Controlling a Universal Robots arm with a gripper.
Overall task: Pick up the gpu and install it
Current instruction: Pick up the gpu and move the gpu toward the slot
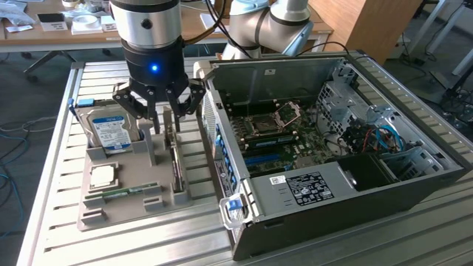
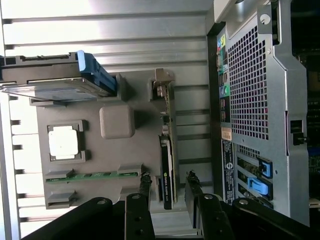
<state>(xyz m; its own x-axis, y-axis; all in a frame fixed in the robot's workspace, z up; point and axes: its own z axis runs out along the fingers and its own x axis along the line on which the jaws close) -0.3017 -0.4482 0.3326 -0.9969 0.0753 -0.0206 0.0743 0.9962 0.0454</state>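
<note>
The gpu [image 1: 176, 163] stands on its long edge in a slot of the grey holder tray [image 1: 126, 213], beside the open computer case [image 1: 333, 149]. In the wrist view the gpu [image 2: 167, 160] is a thin black card with a green board edge and a pale bracket at its far end. My gripper [image 1: 165, 119] hangs right over the card, open. Its two fingers [image 2: 145, 186] straddle the card's near end without touching it, so the gripper [image 2: 168, 187] holds nothing. Inside the case lies the motherboard [image 1: 288, 144] with blue expansion slots [image 1: 262, 160].
In the same tray stand a silver hard drive [image 1: 109, 130] with a blue-white label, a square processor chip [image 1: 103, 176] and a narrow green memory stick [image 1: 126, 192]. The case's rear wall [image 2: 260, 100] rises close beside the card. The ribbed metal table [image 1: 355, 244] carries everything.
</note>
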